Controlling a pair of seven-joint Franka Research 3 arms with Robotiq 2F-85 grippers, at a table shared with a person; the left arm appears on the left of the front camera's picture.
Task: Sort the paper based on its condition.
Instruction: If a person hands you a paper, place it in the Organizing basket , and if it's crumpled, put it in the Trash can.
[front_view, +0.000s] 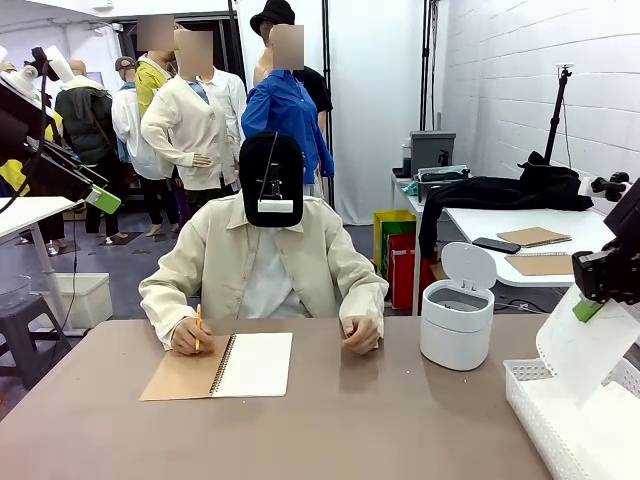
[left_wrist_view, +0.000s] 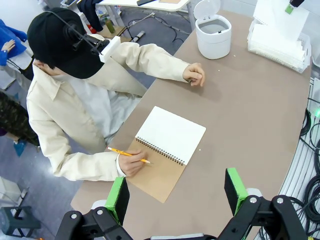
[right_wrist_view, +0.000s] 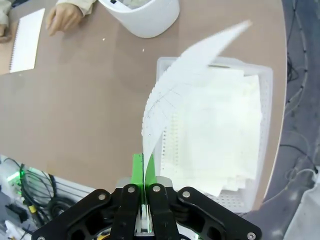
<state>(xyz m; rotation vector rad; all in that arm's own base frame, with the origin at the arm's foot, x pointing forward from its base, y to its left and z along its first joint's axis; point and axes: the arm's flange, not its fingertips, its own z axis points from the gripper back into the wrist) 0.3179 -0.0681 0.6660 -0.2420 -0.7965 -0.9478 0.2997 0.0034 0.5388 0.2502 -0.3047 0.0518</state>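
We've got the table (front_view: 380, 420), and at its right end the basket (right_wrist_view: 266, 75) with a loose stack (right_wrist_view: 225, 130) of sheets inside. Over it hangs the paper (right_wrist_view: 175, 95), pinched by one edge in the right gripper (right_wrist_view: 143, 170), jaws pressed tight on it. It bows over under its own weight (light, floppy, easily creased, we judge), so an edge pinch and gentle moves suit it. The left gripper (left_wrist_view: 176, 192) is spread wide, holding nothing.
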